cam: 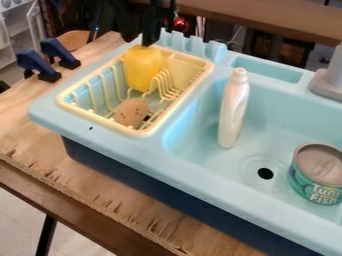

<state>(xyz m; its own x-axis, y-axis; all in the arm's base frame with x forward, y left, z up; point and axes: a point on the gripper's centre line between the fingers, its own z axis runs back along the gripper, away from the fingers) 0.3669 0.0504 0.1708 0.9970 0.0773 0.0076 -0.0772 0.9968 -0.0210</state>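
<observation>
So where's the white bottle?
In the camera view, the white bottle is in the left part of the blue sink, between the yellow dish rack and the can.

Potato [131, 112] in rack [138, 133], left of basin [267, 142]; bottle [233, 110], can [320, 172] inside.

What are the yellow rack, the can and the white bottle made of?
Rack: probably smooth plastic, from its thick, rounded bars and rim.
Can: maybe metal, going by the grey lid with a raised edge, though it could be a plastic toy.
Bottle: likely plastic, with a soft shine.
</observation>
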